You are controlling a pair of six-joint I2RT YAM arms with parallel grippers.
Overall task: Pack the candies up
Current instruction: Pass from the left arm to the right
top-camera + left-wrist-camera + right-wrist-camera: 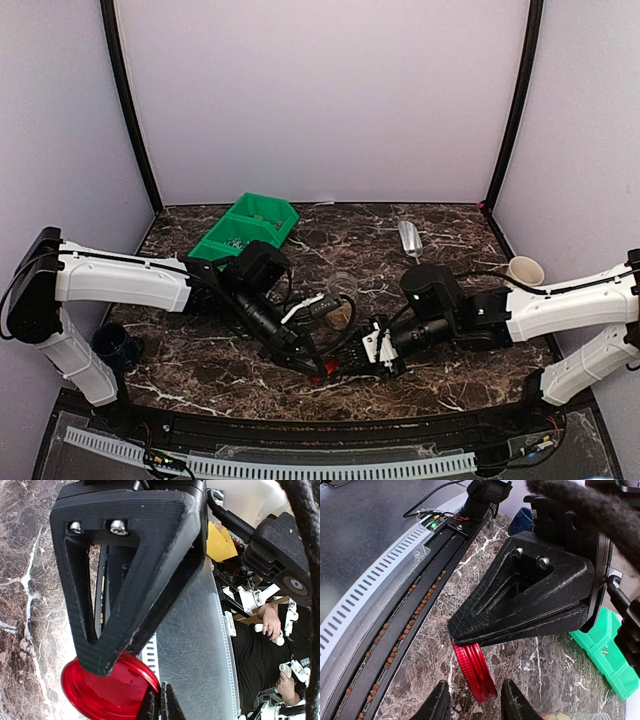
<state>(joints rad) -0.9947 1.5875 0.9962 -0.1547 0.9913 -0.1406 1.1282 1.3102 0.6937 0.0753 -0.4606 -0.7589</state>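
Right up against the right wrist camera sit the right gripper's (477, 692) two black fingertips (440, 702). They're spread partway, with a red lid (475, 670) poking down between them. A sliver of marble shows on either side of the lid, so they don't look to be touching it. The lid stands on edge with its ribbed rim toward the lens, and it's the left gripper (462, 636) that has it, fingers pressed together and pinching the lid's top edge. Whether the lid's bottom rests on the table (200, 370) or hangs just off it is hard to tell. From the left wrist view the same lid shows as a see-through red disc right under the big triangular finger. In the top view both arms meet low in the middle, near the front edge, with the lid between their tips. As for the candies (410, 625), none show clearly; the small brown-orange bits strung along the black rail (445, 545) at the table's near edge are just marks in its slots, off to the side of the lid and touched by neither gripper. Just behind the grippers stands a clear jar (342, 288) with something tan low in it, too blurry to call. Further back there's a green bin (245, 228), a metal scoop (410, 238), a tan paper cup (525, 270) at the right edge and a blue cup (115, 345) at the left.
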